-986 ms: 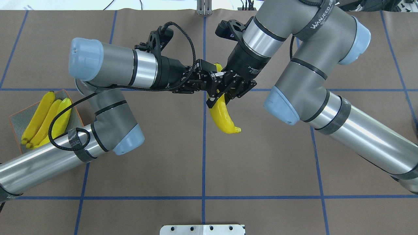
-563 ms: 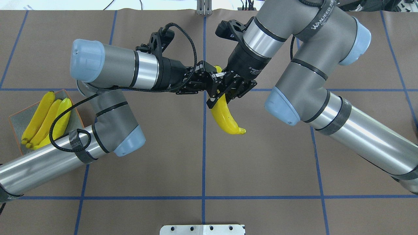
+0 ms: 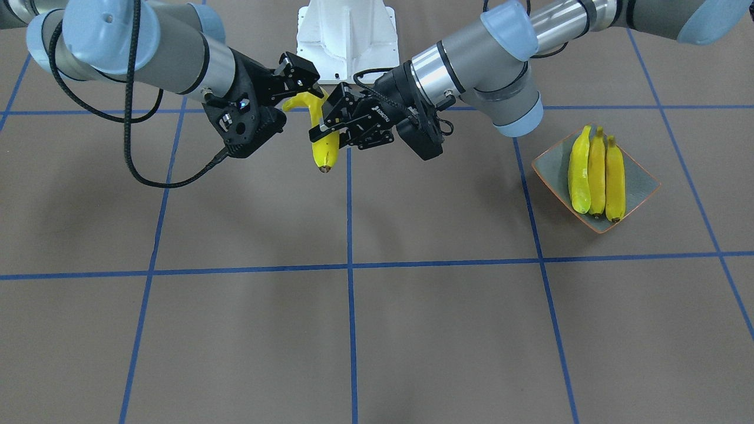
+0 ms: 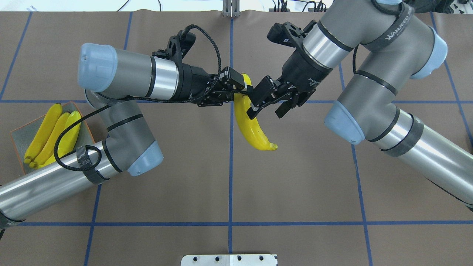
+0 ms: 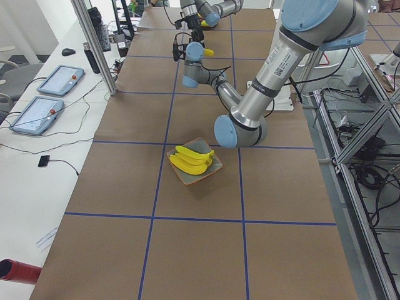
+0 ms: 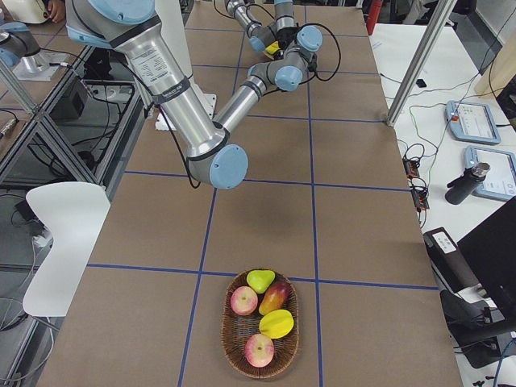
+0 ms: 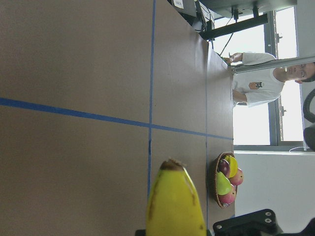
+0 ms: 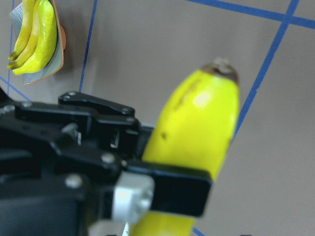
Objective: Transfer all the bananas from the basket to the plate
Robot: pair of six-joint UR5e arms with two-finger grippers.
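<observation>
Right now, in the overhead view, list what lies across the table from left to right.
plate holding three bananas → left pincer, shut on the fourth banana → right pincer, open beside that banana.

Both the left arm and the right arm are made of grey tubes with pale blue rounded joint caps, and each has a polished silver band just behind its black, angular pincer: the left pincer and the right pincer. A braided black cable arcs from a black camera bracket behind the left pincer and runs back along that arm, where a dark strap binds it. Far behind the right pincer, a dark grey band carries white lettering.
</observation>
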